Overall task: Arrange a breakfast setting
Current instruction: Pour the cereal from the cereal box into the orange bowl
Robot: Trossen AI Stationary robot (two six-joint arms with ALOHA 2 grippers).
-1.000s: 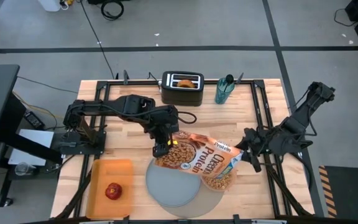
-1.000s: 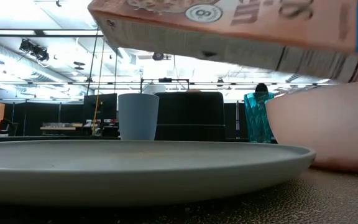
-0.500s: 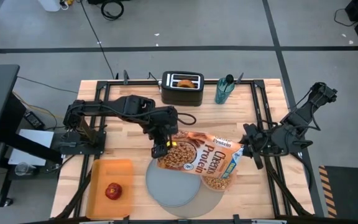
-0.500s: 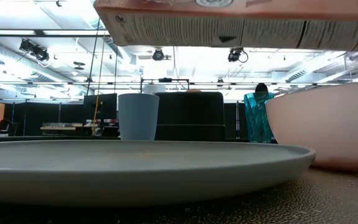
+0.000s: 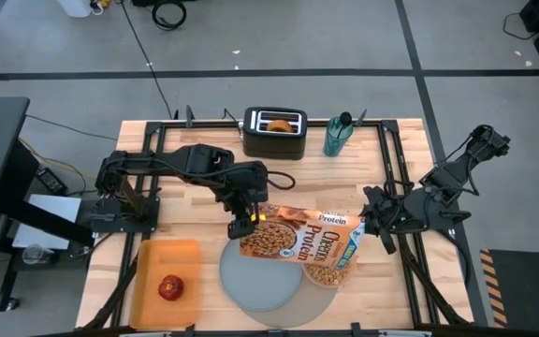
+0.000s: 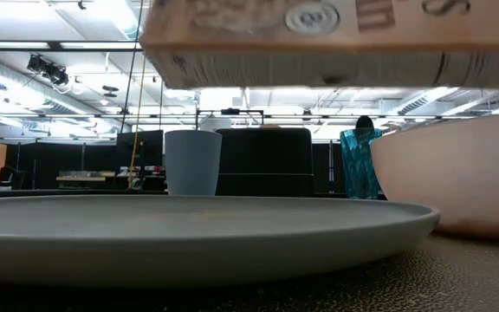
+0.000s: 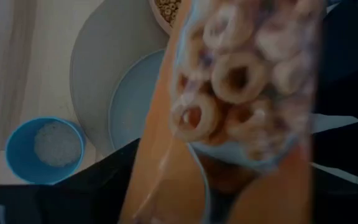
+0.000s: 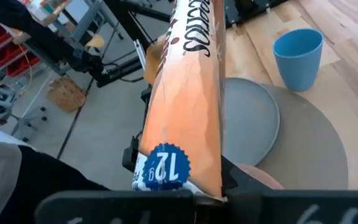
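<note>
Orange tray (image 5: 162,271) at the table's left front, red apple (image 5: 169,288) lying on it. Left gripper (image 5: 242,225) at the left end of the cereal box (image 5: 298,239), fingers spread, contact with the box not clear. Box held level above the grey plate (image 5: 260,277), the grey mat (image 5: 318,300) and the cereal-filled pink bowl (image 5: 324,275). Right gripper (image 5: 371,223) clamped fully on the box's right end. Toaster (image 5: 275,131) with bagel half (image 5: 276,123) and teal bottle (image 5: 337,135) along the far edge. Blue cup (image 8: 298,57) just beside the mat.
</note>
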